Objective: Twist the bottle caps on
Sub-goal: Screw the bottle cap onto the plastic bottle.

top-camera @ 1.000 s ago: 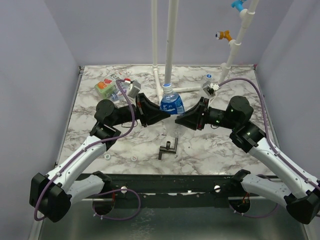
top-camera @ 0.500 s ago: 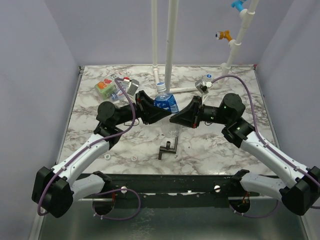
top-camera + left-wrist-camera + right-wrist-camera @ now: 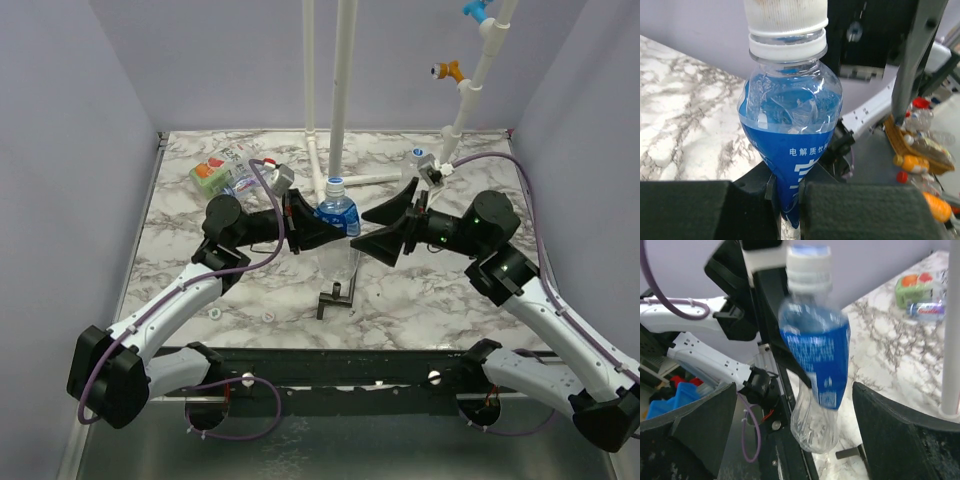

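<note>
**Bottle cap (image 3: 786, 15) sitting on the neck: left gripper (image 3: 790, 200) clamped, right gripper (image 3: 795, 407) wide**

Pinching the blue-labelled bottle (image 3: 790, 115) low on its label with the left pair, hard enough to crush the clear wall into a wedge. Holding it neck up and slightly tilted above the marbled table (image 3: 450, 300); the base is well clear of it. Spread fully on the right, one finger either side of the bottle, touching neither label nor cap.

Ribbed, white and a little grubby up top. No telling whether threaded home or merely resting.

Probably light, thin-walled and soft, so prone to buckling and twisting under torque. Better to take the cap by its ribbed skirt, fingers level and square. Better to brace near the stiffer shoulder than at the limp waist. Slick label film, so likely to slip round in the pads.

Further out: black T-shaped tool (image 3: 335, 298) just in front, two loose caps (image 3: 214, 313) near the front edge, other bottles (image 3: 215, 175) at back left, white pipes (image 3: 340, 90) behind.
</note>
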`<state>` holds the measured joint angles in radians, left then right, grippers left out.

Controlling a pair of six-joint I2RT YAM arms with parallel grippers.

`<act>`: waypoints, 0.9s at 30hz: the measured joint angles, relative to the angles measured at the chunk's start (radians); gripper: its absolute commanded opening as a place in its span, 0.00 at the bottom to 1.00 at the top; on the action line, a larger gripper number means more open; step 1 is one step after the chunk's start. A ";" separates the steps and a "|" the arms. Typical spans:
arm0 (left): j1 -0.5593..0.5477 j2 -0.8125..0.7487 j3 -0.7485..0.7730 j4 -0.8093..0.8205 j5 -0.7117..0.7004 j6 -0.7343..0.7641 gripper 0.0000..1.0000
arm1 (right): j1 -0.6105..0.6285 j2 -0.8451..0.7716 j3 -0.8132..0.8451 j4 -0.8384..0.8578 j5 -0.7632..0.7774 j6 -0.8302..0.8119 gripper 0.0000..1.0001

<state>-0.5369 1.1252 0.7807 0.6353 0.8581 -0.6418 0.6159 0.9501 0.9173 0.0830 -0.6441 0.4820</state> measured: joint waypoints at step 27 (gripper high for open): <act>-0.148 -0.029 -0.017 -0.252 0.226 0.296 0.00 | 0.003 0.153 0.153 0.114 -0.147 0.068 0.77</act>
<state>-0.6849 1.0962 0.7639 0.3832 1.0843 -0.3454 0.6186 1.1030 1.0706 0.1974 -0.7914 0.5495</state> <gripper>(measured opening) 0.114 0.814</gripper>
